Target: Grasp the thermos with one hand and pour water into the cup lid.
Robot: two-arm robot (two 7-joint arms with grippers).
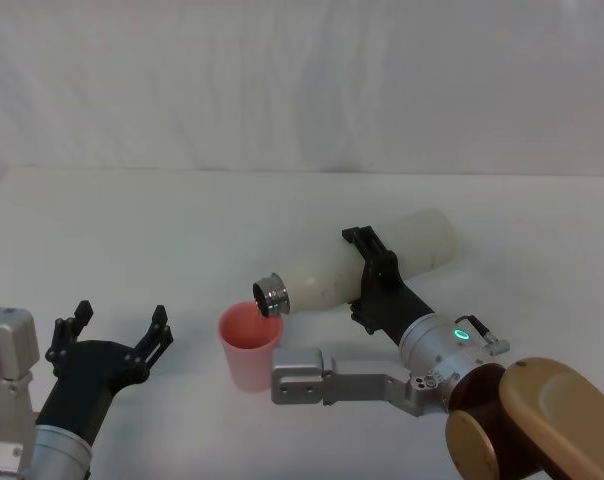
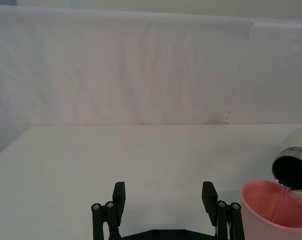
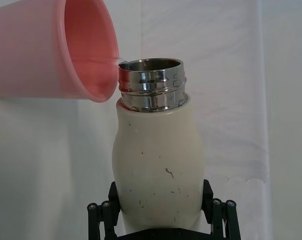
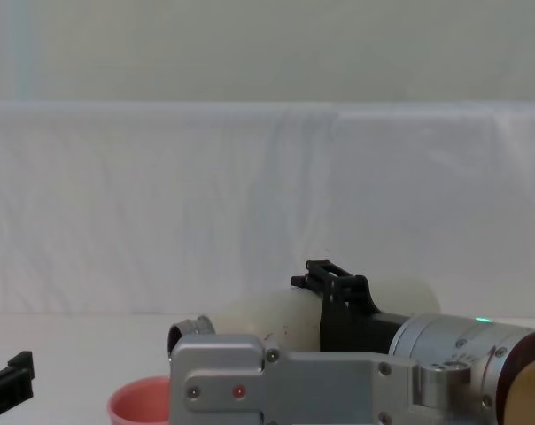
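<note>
— While the thermos (image 1: 357,270) lies tipped nearly flat above the table (image 1: 132,230), where is its mouth?
— Its steel neck hangs just over the far right rim of the cup (image 1: 249,345), and the left wrist view shows a thin thread of water running from the lip into the pink bowl. How much is already in the cup I can't quite tell.
— Who holds it?
— The right gripper (image 1: 374,280) pinches the body about midway, one finger over the top and one beneath, pressed against the cream wall.
— Is that a good place to hold?
— I'd say so. The shell looks stiff, so it should take a firm squeeze without giving. Its matte coat ought to offer some friction, but the round, smooth form could twist in a two-finger grip. With water inside it is probably fairly heavy, and the weight moves toward the neck as it tips, so a hold near the middle keeps it balanced.
— And the cup?
— Thin plastic, likely light; it stands upright and unheld, so a nudge from the neck might shove it or tip it.
— The other arm?
— The left gripper (image 1: 112,340) sits left of the cup, near the table's front, fingers spread wide on nothing.
</note>
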